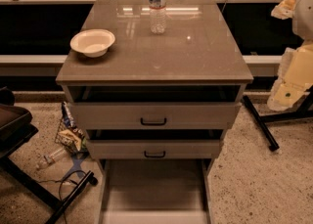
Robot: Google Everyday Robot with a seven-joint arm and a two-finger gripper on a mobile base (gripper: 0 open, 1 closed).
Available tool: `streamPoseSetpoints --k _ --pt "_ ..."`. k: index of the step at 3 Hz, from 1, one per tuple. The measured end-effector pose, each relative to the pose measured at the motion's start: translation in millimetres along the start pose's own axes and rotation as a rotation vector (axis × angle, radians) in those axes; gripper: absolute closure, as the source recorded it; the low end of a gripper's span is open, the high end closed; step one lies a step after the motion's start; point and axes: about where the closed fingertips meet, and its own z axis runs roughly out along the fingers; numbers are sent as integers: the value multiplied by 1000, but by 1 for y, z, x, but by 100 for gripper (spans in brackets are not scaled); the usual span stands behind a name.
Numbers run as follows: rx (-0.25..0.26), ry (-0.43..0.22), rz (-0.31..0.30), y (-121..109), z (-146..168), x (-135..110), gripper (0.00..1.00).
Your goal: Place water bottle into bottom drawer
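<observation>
Three drawers stand pulled out of the cabinet [161, 56]. The upper two [154, 115] are out only a little, each with a black bar handle. The bottom drawer [155, 189] is drawn far forward at floor level, its flat floor showing between pale low side walls.

The water bottle [157, 8] is not in it. It stands upright near the back edge of the glossy cabinet top, about midway across, white cap up and label band around its upper part. A white bowl [93, 42] sits on the same top towards the left edge, well apart from the bottle.

Pale arm [301, 66] segments hang at the right edge of the view, beside the cabinet and off its top. The gripper [287, 91] seems to be among them, above the level of the top and well apart from the bottle. It touches nothing on the cabinet and I see nothing held in it. Whether it stands wide or narrow I cannot tell.

Down on the floor to the left, a thinner clear bottle [49, 158] lies on its side near some wrappers [71, 132]. A black stand leg [260, 123] slants across the floor on the right.
</observation>
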Motion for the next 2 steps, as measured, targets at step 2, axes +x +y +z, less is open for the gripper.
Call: streamPoseSetpoints --k 2 --pt "44 -37 -8 -17 7 -4 0"
